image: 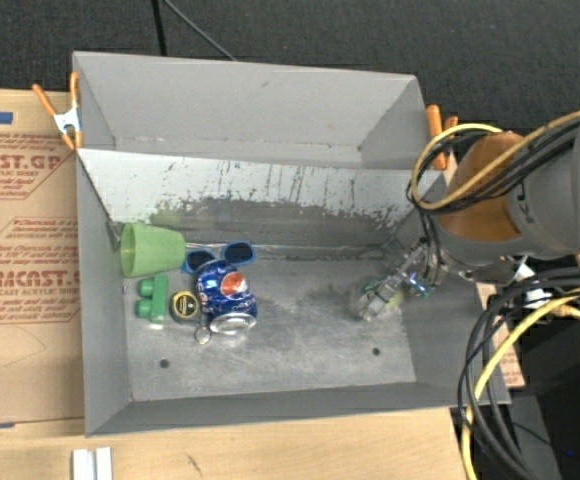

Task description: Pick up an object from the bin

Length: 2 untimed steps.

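My gripper [378, 300] is low over the bare floor in the right part of the bin, tilted in from the right. The loose thing nearest to it is a crushed blue Pepsi can [226, 296], lying well to its left. A blue plastic piece [218, 258] sits just behind the can. A small round black and yellow disc [184, 306] lies against the can's left side.
A light green cup [152, 249] lies on its side by the left wall, with a small green block [153, 299] in front of it. The arm with its orange cover and yellow cables hangs over the bin's right rim.
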Each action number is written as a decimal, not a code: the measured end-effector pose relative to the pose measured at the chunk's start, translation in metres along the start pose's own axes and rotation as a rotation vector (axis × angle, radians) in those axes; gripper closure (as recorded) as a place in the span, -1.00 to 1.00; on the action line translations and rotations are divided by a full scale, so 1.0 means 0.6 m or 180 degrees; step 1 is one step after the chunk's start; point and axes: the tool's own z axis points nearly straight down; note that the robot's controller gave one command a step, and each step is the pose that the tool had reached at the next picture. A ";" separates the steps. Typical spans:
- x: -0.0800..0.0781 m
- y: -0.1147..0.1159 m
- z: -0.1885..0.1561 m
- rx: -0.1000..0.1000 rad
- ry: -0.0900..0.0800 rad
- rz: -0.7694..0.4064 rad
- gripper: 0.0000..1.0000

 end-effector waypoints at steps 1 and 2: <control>-0.005 -0.006 -0.001 0.0011 -0.0017 0.0025 1.00; -0.004 -0.003 -0.049 0.0036 -0.0029 0.0019 1.00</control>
